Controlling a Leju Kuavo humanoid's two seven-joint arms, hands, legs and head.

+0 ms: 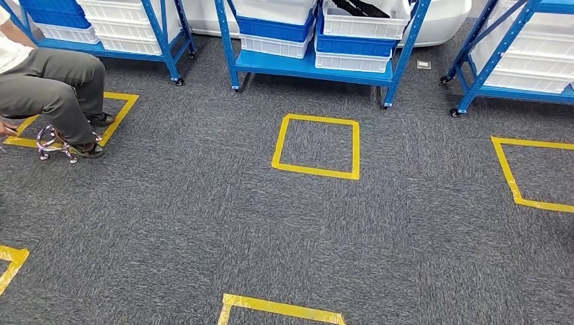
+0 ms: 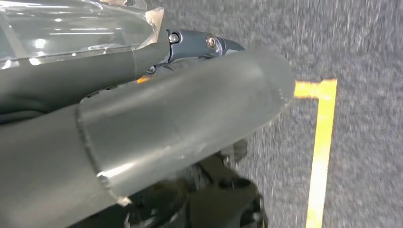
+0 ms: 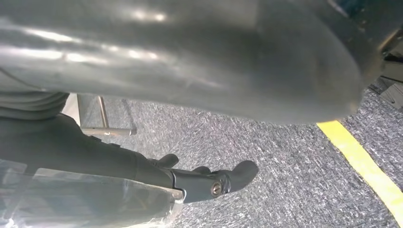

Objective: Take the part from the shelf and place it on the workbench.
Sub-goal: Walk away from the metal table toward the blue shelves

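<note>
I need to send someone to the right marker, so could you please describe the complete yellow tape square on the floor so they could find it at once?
Start at the middle blue shelf holding blue and white bins. On the grey carpet just in front of it lies the yellow tape square. Unlike the other tape squares, it shows all four sides, and nothing stands in it.

The setting is an industrial storage or logistics test area. Indicators: blue steel shelving racks (image 1: pixel 311 64) on castor wheels (image 1: pixel 179 82), loaded with white bins (image 1: pixel 365 24) and blue bins (image 1: pixel 274 28); grey carpet-tile floor (image 1: pixel 203 223); yellow tape squares (image 1: pixel 316 146) marking floor positions. A seated person (image 1: pixel 47 81) occupies one marked square at the left, near a rack.
</note>
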